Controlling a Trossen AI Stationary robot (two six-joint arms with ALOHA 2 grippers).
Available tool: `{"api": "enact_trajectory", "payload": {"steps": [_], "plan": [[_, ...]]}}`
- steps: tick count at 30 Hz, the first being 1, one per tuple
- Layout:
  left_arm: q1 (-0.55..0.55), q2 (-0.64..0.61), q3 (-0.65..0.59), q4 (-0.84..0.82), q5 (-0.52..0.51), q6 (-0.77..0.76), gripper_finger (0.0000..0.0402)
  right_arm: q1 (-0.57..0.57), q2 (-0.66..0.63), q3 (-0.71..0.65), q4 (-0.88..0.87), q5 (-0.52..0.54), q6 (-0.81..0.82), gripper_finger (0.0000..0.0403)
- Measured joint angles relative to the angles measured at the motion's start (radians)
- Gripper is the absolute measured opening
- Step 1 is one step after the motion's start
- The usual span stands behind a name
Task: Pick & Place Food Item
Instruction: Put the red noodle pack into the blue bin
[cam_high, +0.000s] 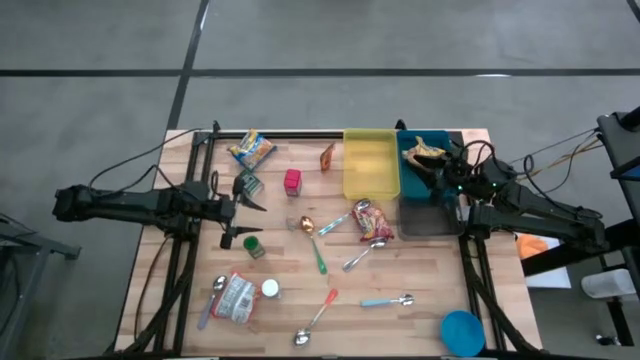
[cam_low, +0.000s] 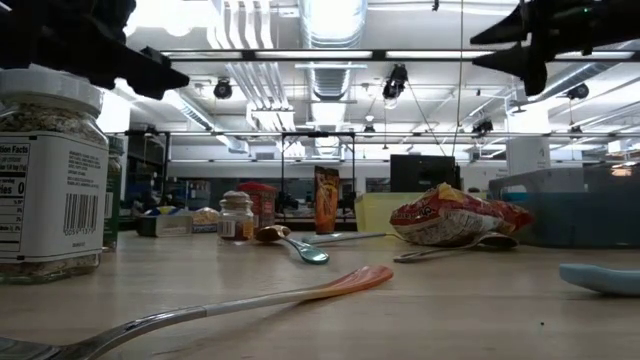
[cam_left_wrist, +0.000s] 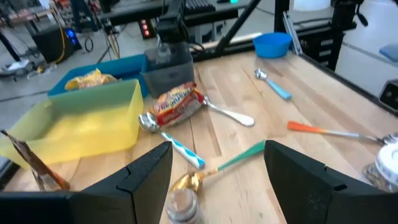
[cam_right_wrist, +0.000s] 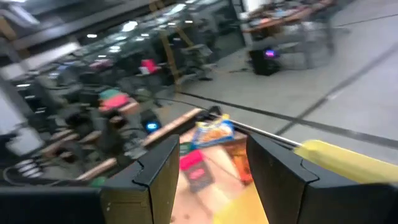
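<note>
A red snack packet (cam_high: 375, 222) (cam_left_wrist: 178, 104) lies on the wooden table beside some spoons, near a grey bin (cam_high: 428, 215). A yellow packet (cam_high: 250, 150) (cam_right_wrist: 212, 132) lies at the far left, and a brown packet (cam_high: 327, 157) lies by the yellow bin (cam_high: 371, 165). Another packet (cam_high: 425, 152) rests inside the blue bin (cam_high: 408, 140). My left gripper (cam_high: 255, 218) (cam_left_wrist: 217, 180) hovers open above the table's left half, among small jars. My right gripper (cam_high: 437, 183) (cam_right_wrist: 214, 168) hangs open above the blue and grey bins, with nothing between its fingers.
Several spoons (cam_high: 362, 255) lie scattered across the middle and near part. A red jar (cam_high: 292, 181), a green jar (cam_high: 254, 246) and a white-lidded jar (cam_low: 50, 170) stand at the left. A white and red packet (cam_high: 237, 297) and a blue bowl (cam_high: 462, 331) lie near the front edge.
</note>
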Motion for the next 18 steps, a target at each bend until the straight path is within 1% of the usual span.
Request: {"api": "enact_trajectory", "payload": {"steps": [3, 8, 10, 13, 14, 16, 18], "plan": [[0.000, 0.000, 0.000, -0.024, 0.000, 0.000, 0.0258, 0.000, 0.000, 0.000, 0.035, -0.071, -0.021, 0.0183], [0.000, 0.000, 0.000, -0.050, 0.000, 0.001, 0.0259, 0.000, 0.014, 0.001, 0.143, -0.086, -0.022, 0.0183], [0.000, 0.000, 0.000, -0.056, 0.000, 0.001, 0.0259, 0.000, 0.032, 0.002, 0.150, -0.123, -0.023, 0.0183], [0.000, 0.000, 0.000, -0.061, 0.000, 0.001, 0.0259, 0.002, 0.100, 0.001, 0.173, -0.260, -0.023, 0.0183], [0.000, 0.000, 0.000, -0.062, 0.000, 0.002, 0.0259, 0.006, 0.129, 0.001, 0.199, -0.291, -0.023, 0.0183], [0.000, 0.000, 0.000, -0.067, 0.000, 0.003, 0.0259, 0.018, 0.179, 0.001, 0.246, -0.307, -0.031, 0.0183], [0.000, 0.000, 0.000, -0.074, 0.000, 0.003, 0.0259, 0.030, 0.232, 0.014, 0.256, -0.309, -0.074, 0.0183]]}}
